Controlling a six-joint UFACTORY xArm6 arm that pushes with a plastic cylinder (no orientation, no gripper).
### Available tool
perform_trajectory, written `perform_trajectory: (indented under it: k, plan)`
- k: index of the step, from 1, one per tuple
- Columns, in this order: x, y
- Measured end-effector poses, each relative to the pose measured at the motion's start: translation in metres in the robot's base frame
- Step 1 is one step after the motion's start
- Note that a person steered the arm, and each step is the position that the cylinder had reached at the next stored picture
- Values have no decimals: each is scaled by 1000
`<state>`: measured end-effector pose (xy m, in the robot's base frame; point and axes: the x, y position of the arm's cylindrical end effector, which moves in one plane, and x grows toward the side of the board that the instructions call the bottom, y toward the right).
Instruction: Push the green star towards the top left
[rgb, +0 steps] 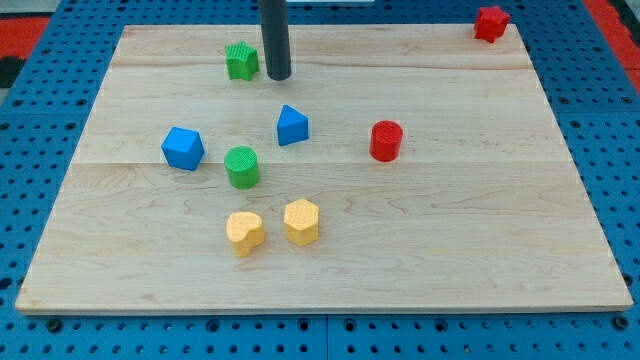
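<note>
The green star (241, 61) lies near the top of the wooden board (480, 230), left of centre. My tip (278, 76) stands just to the star's right, close beside it, with a small gap showing. The dark rod rises from there out of the view's top.
A green cylinder (242, 166), a blue cube and a blue pointed block (292, 125) lie mid-board. A red cylinder (386, 141) lies to the right, a red star (491, 23) at the top right corner. A yellow heart (245, 232) and a yellow hexagon (301, 221) lie lower.
</note>
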<state>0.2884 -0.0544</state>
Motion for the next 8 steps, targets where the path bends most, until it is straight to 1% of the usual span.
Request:
perform_trajectory:
  k: [1, 2, 3, 5, 7, 8]
  plan:
    - [-13, -15]
    - [-13, -61]
    - [-17, -85]
    - [-32, -97]
    - [-32, -163]
    - [-32, -165]
